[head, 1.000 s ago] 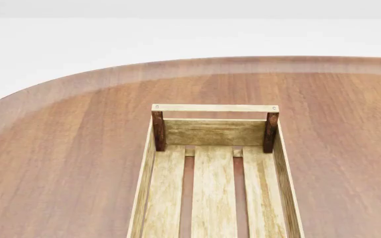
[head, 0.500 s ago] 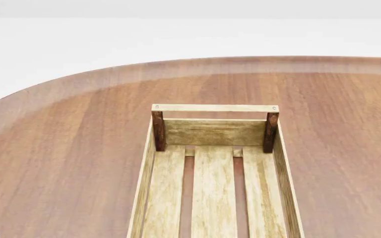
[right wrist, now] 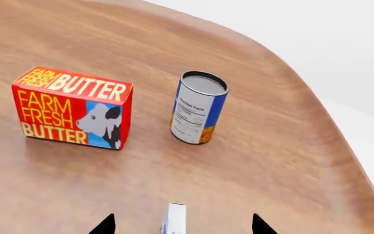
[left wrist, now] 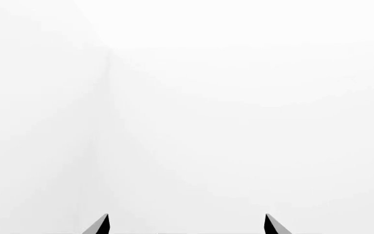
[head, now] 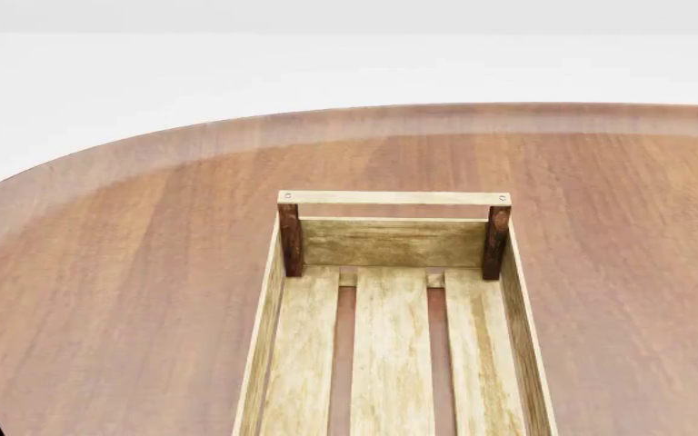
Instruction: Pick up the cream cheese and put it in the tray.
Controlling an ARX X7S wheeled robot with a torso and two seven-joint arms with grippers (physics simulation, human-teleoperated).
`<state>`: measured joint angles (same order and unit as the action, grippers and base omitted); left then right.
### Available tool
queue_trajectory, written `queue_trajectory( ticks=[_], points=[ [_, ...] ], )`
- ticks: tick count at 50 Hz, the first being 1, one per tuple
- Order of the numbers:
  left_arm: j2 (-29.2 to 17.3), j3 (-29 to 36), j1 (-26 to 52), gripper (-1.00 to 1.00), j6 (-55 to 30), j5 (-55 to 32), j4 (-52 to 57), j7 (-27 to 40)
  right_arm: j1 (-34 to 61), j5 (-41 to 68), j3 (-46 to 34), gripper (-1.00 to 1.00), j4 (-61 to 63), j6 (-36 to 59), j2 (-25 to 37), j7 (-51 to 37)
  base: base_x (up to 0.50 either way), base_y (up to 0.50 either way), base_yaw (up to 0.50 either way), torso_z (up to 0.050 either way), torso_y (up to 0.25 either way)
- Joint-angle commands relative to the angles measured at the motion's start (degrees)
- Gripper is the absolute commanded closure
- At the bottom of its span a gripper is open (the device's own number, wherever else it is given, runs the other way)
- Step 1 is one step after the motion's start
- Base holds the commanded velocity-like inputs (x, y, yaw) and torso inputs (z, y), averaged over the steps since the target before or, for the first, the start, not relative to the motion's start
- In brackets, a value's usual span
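Fingertips of your right gripper (right wrist: 181, 225) are standing wide apart, straddling the cream cheese (right wrist: 174, 219) without touching it. Left gripper (left wrist: 185, 225) is also spread, holding nothing. Tray (head: 509, 272) is sitting mid-table (head: 119, 272), open wood either side.

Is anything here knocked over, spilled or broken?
Nothing stands out. The butter box and the can stand upright on the table, apart, and the tray sits square and looks intact.
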<state>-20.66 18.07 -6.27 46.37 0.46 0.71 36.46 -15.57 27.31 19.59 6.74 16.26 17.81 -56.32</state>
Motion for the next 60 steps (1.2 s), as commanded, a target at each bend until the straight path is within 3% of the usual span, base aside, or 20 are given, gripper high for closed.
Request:
queue_trajectory(
  ticks=[1, 21, 60],
  points=[
    [-0.14, 0.57, 0.56, -1.00, -0.12, -1.04, -0.50, -0.33, -1.52, 1.45, 0.94, -1.00, 0.11, -0.18, -0.28, 0.83, 0.00, 0.00, 0.00, 0.000, 0.000],
    [0.22, 1.35, 1.12, -1.00, -0.85, -0.57, -1.13, -0.41, -2.93, 6.08, 1.83, -1.00, 0.52, 2.27, 0.42, 3.75, 0.00, 0.00, 0.00, 0.000, 0.000],
    [-0.22, 1.77, 1.07, -1.00, -1.29, -0.63, -0.88, -0.03, 1.63, 9.16, 3.66, -1.00, -11.62, -2.37, 0.12, 10.36, 0.00, 0.00, 0.00, 0.000, 0.000]
  ],
)
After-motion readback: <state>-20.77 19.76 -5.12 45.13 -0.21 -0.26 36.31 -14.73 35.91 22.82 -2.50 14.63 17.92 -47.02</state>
